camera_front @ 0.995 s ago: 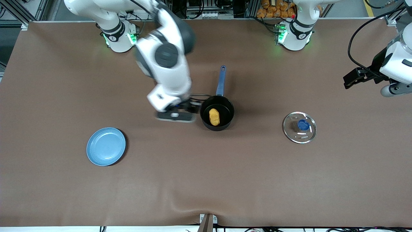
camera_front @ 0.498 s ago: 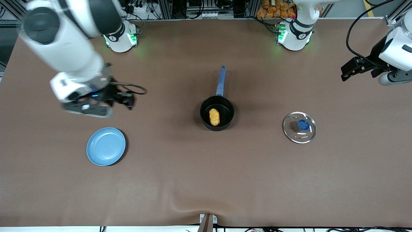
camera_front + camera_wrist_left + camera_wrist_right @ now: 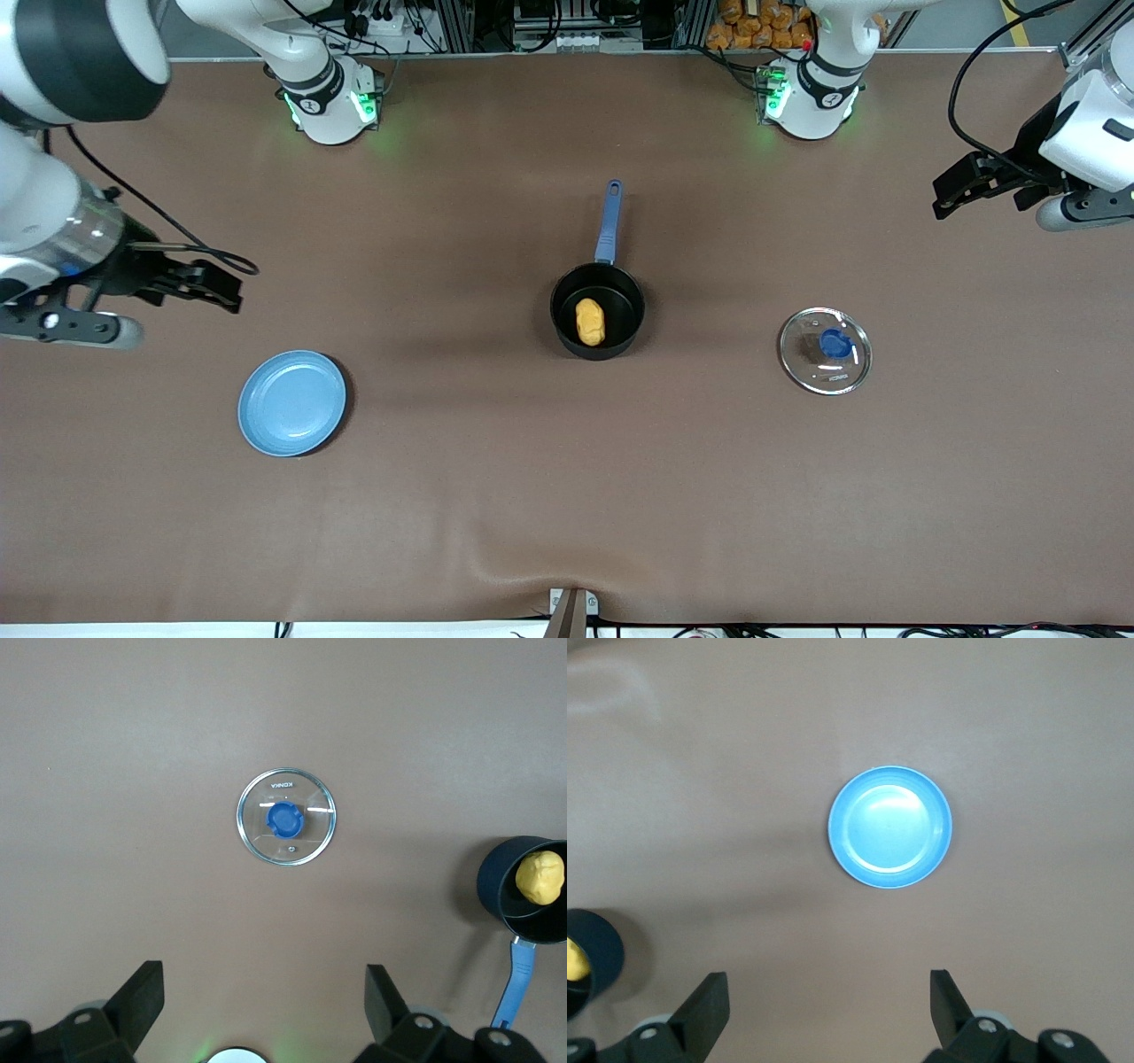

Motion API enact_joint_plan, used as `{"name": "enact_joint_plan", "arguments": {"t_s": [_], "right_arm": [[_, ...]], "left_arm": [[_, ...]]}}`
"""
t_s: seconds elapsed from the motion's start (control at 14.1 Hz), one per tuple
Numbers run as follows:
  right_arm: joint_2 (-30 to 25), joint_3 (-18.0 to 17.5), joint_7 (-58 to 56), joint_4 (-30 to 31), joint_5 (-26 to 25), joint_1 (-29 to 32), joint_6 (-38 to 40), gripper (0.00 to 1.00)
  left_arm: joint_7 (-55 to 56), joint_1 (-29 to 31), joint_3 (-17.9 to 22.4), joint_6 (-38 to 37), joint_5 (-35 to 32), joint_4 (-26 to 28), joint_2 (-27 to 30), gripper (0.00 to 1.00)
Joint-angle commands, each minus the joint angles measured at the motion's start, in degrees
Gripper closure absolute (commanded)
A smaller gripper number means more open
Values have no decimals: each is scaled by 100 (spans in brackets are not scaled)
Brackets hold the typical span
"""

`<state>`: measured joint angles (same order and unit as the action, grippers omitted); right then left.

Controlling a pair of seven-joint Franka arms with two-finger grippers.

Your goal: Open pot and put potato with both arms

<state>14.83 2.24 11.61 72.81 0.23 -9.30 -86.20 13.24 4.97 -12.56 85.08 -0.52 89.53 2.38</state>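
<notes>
The black pot (image 3: 622, 301) with its blue handle (image 3: 609, 221) stands uncovered at the table's middle, and the yellow-orange potato (image 3: 590, 321) lies inside it. The glass lid (image 3: 825, 351) with a blue knob lies flat on the table toward the left arm's end. My left gripper (image 3: 952, 190) is open and empty, raised over that end of the table. Its wrist view shows the lid (image 3: 286, 817), the pot (image 3: 503, 896) and the potato (image 3: 540, 877). My right gripper (image 3: 223, 291) is open and empty, over the right arm's end.
A light-blue plate (image 3: 291, 402) lies empty toward the right arm's end, nearer to the front camera than the pot. It also shows in the right wrist view (image 3: 890, 827), with the pot's edge (image 3: 598, 957) at the side.
My right arm has swung from beside the pot out to its own end of the table. My left gripper has drifted slightly farther from the lid. Pot, potato and lid have not moved.
</notes>
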Motion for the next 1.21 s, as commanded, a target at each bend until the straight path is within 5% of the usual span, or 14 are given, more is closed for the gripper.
{"name": "enact_joint_plan", "arguments": {"t_s": [0.0,0.64,1.14], "right_arm": [[-59,-101,-841,-39,92,481,165,0],[-111,-110,-1961,-22,65,912,209,0],[-1209,-110,-1969,1243,-329,587,-712,0]], "left_arm": [[-93,39,-18,-80,113,82,148,0],[-67,39,-18,-141,122,109,175,0],[-67,39,-18,-150,122,100,210,0]]}}
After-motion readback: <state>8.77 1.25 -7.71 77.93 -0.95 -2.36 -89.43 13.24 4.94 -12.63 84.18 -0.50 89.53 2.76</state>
